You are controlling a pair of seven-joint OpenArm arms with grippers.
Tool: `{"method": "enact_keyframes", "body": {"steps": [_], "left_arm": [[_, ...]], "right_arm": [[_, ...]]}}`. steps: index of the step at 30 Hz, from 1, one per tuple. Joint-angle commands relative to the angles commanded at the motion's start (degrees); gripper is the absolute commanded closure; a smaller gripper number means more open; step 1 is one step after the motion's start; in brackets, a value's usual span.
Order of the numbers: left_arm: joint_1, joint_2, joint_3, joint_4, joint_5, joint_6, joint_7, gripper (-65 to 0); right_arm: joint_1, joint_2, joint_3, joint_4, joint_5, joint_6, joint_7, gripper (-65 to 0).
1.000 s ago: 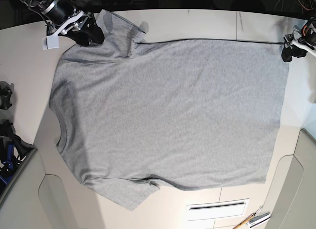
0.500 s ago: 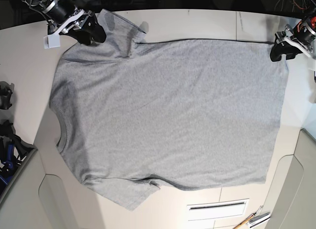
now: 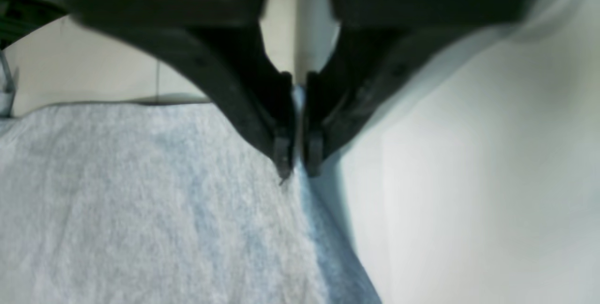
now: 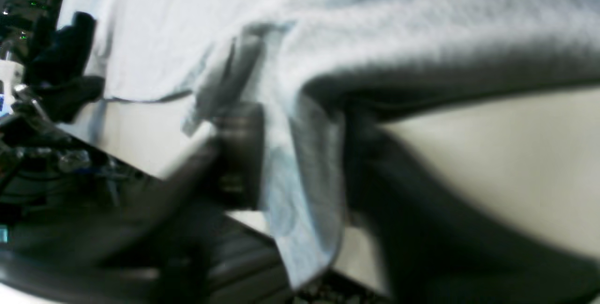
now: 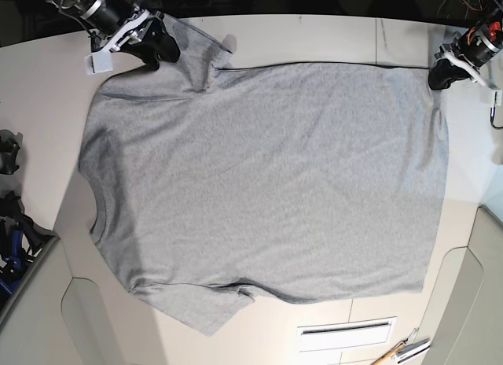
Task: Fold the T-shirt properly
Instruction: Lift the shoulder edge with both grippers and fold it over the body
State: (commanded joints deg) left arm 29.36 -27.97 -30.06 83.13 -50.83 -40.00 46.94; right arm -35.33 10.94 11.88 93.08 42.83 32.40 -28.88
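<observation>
Heather-grey knit T-shirt (image 5: 267, 184) lies flat, both black end effectors (image 3: 295, 166) (image 4: 290, 154) pinching its edges.

The T-shirt (image 5: 267, 184) is a large heather-grey short-sleeved one, lying spread flat on the pale worktop (image 5: 330, 38) with its plain side up. In the base view its ribbed crew neck (image 5: 96, 204) faces that view's left and its hem (image 5: 440, 184) runs down the right. One sleeve (image 5: 192, 46) points to the far edge, lifted and bunched at its tip; the other sleeve (image 5: 200, 310) lies flat towards the near edge. The far hem corner (image 5: 431, 83) is drawn inward, so the cloth puckers slightly there. The body shows only faint creases, with a small fold near the lower armpit
</observation>
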Motion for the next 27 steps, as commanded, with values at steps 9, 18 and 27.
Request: {"method": "enact_keyframes", "body": {"steps": [9,18,27], "left_arm": [[0.02,0.0,-3.41,2.45,-0.9,0.0,0.09,0.0],[-2.23,-0.31,-8.52,7.54,-3.48,0.0,-0.02,0.0],[-12.66,-0.31,-7.89,6.03,4.22,0.0,-4.79,0.0]], "right_arm": [[0.07,-0.02,3.67,4.57,2.01,1.33,-0.52,0.0],[5.4,-0.02,6.38,13.46,2.49,1.42,-1.79,0.0],[17.07,0.0,6.38,10.8,-3.41,1.31,-3.13,0.0]]}}
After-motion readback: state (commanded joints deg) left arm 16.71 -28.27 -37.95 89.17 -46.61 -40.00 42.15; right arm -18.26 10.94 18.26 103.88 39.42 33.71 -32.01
